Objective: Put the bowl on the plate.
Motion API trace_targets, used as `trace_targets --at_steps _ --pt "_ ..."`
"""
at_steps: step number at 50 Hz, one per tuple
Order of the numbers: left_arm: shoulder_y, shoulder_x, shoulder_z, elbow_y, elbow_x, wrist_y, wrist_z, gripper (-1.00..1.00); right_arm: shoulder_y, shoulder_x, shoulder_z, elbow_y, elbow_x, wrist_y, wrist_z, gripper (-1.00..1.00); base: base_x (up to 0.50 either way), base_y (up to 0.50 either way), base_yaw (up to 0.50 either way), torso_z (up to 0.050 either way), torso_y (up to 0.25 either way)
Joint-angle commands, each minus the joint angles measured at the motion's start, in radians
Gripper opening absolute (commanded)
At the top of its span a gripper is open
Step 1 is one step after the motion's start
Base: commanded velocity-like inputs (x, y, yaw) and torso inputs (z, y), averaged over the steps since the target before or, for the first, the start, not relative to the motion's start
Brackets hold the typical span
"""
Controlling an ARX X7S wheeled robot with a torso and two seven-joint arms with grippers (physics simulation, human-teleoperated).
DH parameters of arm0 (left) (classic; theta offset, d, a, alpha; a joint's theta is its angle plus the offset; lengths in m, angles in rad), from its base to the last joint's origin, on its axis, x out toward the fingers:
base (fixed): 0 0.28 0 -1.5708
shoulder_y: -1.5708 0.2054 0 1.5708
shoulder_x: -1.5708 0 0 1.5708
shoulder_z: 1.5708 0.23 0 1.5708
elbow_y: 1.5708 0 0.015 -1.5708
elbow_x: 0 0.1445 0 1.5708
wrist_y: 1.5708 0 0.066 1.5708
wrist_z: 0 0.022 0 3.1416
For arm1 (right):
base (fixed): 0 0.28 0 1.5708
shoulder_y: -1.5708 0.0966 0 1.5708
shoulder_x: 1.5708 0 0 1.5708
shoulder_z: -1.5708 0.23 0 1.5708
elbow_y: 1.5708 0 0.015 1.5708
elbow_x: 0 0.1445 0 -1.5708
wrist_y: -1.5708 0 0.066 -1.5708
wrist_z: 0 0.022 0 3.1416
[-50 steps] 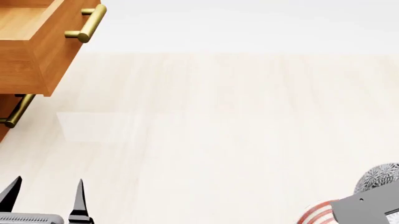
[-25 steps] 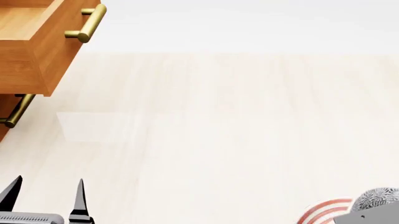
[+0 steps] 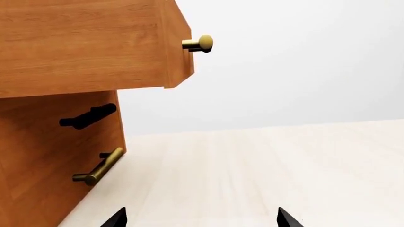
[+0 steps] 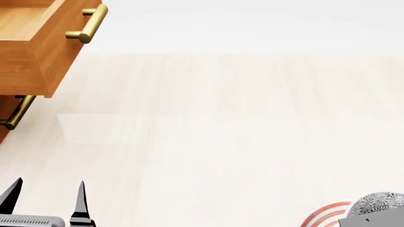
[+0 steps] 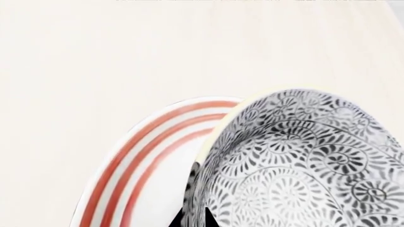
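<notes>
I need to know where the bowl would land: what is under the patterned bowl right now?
Under the small grey-black floral bowl lies the large white plate with red rings; only its ringed rim shows. The plate's middle is covered by the bowl, so contact cannot be judged.

wooden cabinet (image 4: pixel 25 52) (drawer open), pale tabletop (image 4: pixel 221 132)

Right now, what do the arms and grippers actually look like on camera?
In the head view the left gripper shows two slim black fingers tapering to sharp points, mounted on a grey ribbed bar. The right gripper shows two dark pointed fingertips; behind them, in the head view, sits a flat grey angular housing with small holes. No cables or markings visible.
</notes>
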Motion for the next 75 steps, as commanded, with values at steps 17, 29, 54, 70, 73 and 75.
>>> trace_targets --at_steps 17,29,54,70,73,75 --pt "0.0 -0.004 0.009 0.007 -0.004 -0.002 -0.004 1.0 -0.052 0.01 -0.005 0.013 -0.015 -0.037 0.007 1.0 0.0 0.0 0.0 0.0 0.0" --pt "0.005 -0.009 0.01 0.021 -0.007 -0.007 -0.01 1.0 -0.067 0.017 0.004 -0.006 -0.006 -0.071 -0.016 1.0 0.0 0.0 0.0 0.0 0.0" --pt "0.011 -0.014 0.008 0.012 -0.014 0.018 -0.009 1.0 0.059 0.08 0.1 -0.243 0.048 -0.05 0.063 1.0 0.0 0.0 0.0 0.0 0.0" --pt "0.013 -0.02 0.009 0.031 -0.014 0.007 -0.02 1.0 0.092 0.084 0.146 -0.306 0.006 -0.096 0.094 1.0 0.0 0.0 0.0 0.0 0.0" --pt "0.014 -0.021 0.011 0.036 -0.014 0.004 -0.021 1.0 0.1 0.08 0.151 -0.314 0.003 -0.097 0.094 1.0 0.0 0.0 0.0 0.0 0.0" --pt "0.016 -0.021 0.011 0.034 -0.014 0.007 -0.022 1.0 0.106 0.071 0.15 -0.313 -0.005 -0.09 0.093 1.0 0.0 0.0 0.0 0.0 0.0"
